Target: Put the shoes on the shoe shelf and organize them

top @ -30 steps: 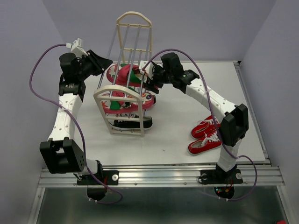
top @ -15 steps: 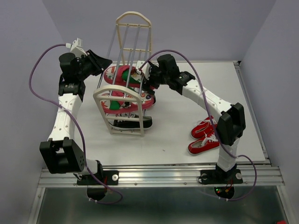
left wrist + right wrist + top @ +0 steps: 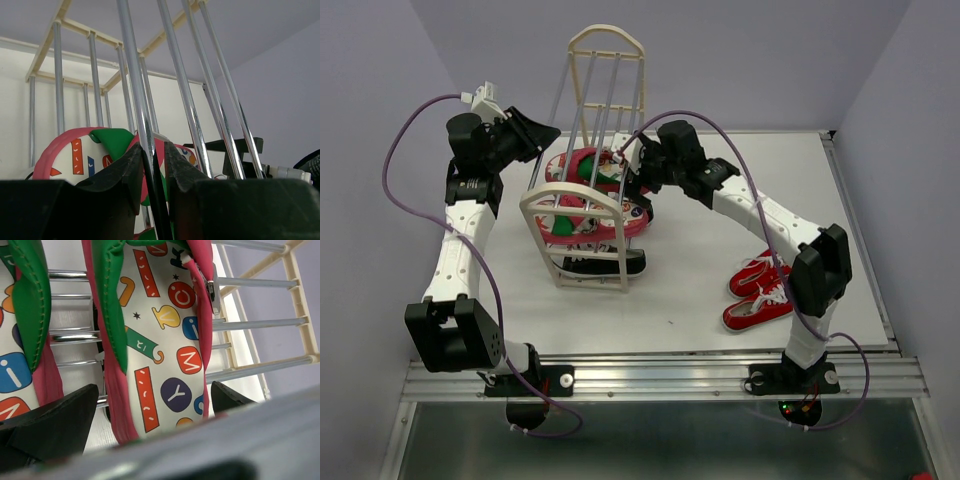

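— Two tools for us to report. Shall we take the left tool (image 3: 152, 150) first?

— Yes. In its wrist view we see its black fingers (image 3: 117, 172) pressed together, pinching one grey rod (image 3: 136, 75) of the shoe shelf (image 3: 572, 190). From above we find it high on the shelf's left side.

— And the right tool (image 3: 154, 390)?

— We see it spread wide, one finger on each side of a pink flip-flop (image 3: 165, 340). There is a sliver of gap at each edge, so we call it apart from the sandal, not gripping. From above it reaches into the shelf from the right.

— Where do we put the shoes?

— That flip-flop, lettered and green-strapped, lies against the shelf's rods. The second flip-flop (image 3: 17, 365) is just beside it, at the left of the right wrist view. We cannot tell which tier each one occupies. A black sneaker (image 3: 605, 264) sits at the bottom of the shelf; we make out only that one clearly.

— And outside the shelf?

— Two red sneakers (image 3: 756, 312) lie side by side on the white worktop (image 3: 700, 250), near the right arm and well apart from the shelf. The shelf itself stands upright, left of the worktop's centre.
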You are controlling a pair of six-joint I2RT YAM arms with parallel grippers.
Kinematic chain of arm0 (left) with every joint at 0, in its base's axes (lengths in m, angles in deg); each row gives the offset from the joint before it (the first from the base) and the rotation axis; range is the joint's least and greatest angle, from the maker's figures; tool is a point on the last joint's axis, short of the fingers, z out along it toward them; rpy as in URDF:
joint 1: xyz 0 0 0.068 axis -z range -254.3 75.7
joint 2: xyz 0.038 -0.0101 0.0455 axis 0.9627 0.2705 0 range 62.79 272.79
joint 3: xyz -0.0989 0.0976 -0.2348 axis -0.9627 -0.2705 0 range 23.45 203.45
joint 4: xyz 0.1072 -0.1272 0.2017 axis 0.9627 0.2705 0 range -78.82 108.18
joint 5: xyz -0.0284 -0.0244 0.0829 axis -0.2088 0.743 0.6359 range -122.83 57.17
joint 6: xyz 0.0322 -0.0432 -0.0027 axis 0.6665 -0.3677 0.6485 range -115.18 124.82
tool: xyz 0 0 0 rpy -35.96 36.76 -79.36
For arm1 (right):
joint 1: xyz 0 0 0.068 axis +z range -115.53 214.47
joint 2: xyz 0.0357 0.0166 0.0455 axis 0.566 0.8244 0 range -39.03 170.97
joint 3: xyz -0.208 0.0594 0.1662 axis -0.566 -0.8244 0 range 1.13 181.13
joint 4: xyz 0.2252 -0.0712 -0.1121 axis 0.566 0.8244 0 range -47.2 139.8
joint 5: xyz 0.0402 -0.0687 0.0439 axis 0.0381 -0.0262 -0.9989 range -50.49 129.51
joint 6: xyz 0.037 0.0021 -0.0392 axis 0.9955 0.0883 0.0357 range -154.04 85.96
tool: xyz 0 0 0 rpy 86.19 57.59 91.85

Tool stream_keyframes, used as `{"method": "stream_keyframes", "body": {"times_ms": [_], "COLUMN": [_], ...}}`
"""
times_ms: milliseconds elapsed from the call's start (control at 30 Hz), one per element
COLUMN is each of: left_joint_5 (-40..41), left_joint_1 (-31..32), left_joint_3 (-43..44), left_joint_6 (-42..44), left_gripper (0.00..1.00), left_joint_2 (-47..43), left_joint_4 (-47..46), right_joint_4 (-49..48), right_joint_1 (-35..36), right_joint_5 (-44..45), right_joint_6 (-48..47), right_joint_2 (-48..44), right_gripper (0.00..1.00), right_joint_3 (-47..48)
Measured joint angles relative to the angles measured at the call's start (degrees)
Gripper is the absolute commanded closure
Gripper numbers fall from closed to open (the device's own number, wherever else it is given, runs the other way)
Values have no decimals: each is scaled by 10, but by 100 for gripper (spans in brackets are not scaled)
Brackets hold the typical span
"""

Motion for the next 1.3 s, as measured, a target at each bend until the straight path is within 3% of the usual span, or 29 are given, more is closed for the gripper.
{"method": "stream_keyframes", "body": {"times_ms": [467,800,1067,1133,1300], "left_joint_5": [1,2,7,8,9], "left_joint_1": [0,1,1,1,2], "left_joint_3": [0,0,-3,-3,-3], "left_joint_6": [-1,-3,-2,-2,-2], "left_gripper": [84,84,84,84,84], "left_joint_2": [0,0,-6,-7,-7], "left_joint_4": [0,0,3,4,5], "right_joint_4": [-12,-29,-46,-49,59], "right_joint_1": [17,22,23,22,-10], "right_joint_5": [0,233,388,460,558], "right_joint_6": [17,135,273,319,578], "right_joint_2": [-46,-58,-247,-305,-357], "right_gripper": [0,0,0,0,0], "right_joint_3": [-38,-47,-229,-278,-340]}}
